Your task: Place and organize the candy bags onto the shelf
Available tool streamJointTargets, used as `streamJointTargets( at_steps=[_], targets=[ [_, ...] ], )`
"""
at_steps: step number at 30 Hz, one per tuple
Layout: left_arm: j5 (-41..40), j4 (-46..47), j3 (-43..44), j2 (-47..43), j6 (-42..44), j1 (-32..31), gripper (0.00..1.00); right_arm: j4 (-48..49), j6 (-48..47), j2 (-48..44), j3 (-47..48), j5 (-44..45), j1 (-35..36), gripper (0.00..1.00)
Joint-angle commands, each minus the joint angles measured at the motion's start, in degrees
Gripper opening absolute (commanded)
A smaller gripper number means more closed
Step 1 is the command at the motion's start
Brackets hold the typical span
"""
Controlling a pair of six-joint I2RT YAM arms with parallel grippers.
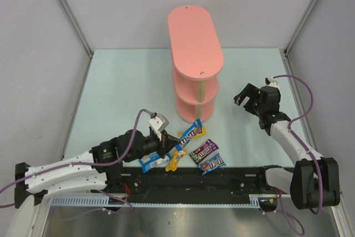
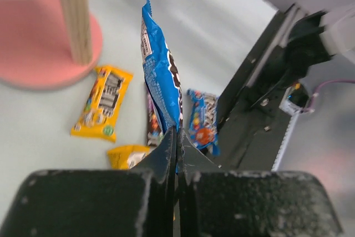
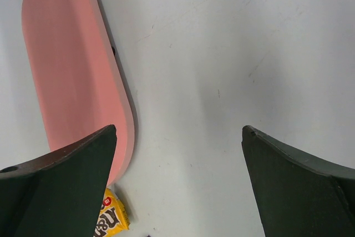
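**A:** What's the setting?

**B:** A pale blue-green table [image 1: 127,81], boxed in by plain grey walls [image 1: 33,54], with metal frame posts [image 1: 67,15] in the far corners.

**A:** And the count?

**B:** One tall pink three-tier shelf with pale wooden posts [image 1: 195,54], standing mid-table. There are six glossy flat candy bags [image 1: 213,164]: three blue, two yellow, one purple.

**A:** Where are they?

**B:** Five lie on the table between the shelf's foot and the arm bases, among them a yellow bag [image 2: 102,104] and the purple bag [image 1: 202,149]. The sixth, a blue bag [image 2: 161,76], stands upright, clenched in the left pincer [image 2: 176,137].

**A:** And the other arm?

**B:** The right pincer [image 3: 178,131] is spread wide, gripping nothing, over bare table just right of the shelf.
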Motion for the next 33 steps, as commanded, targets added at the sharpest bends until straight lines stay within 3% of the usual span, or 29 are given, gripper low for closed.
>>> streamJointTargets(
  at_steps=[1,10,14,24,29,33],
  targets=[
    [5.62,-5.41,11.07,1.13,8.52,-0.16,0.0,0.21,0.07,-1.05,-0.28,0.33,-0.29,1.0],
    [12.74,-9.63,27.51,6.05,17.74,-0.16,0.0,0.3,0.16,-0.87,-0.28,0.07,-0.55,1.0],
    [14.84,-15.5,38.99,12.53,23.8,1.33,0.0,0.13,0.24,-1.05,-0.28,-0.19,-0.64,1.0],
    [47.0,-16.75,57.57,26.68,27.6,28.37,0.0,-0.4,-0.46,-2.81,-0.28,-0.37,-1.08,1.0],
    [56.32,-20.52,69.41,35.48,28.83,35.16,0.0,0.04,-0.37,-3.51,-0.19,-1.86,-2.13,1.0],
    [58.97,-30.09,81.81,44.09,33.65,38.15,0.0,0.21,-0.46,-3.25,-0.28,-2.65,-2.57,1.0]
  ],
)
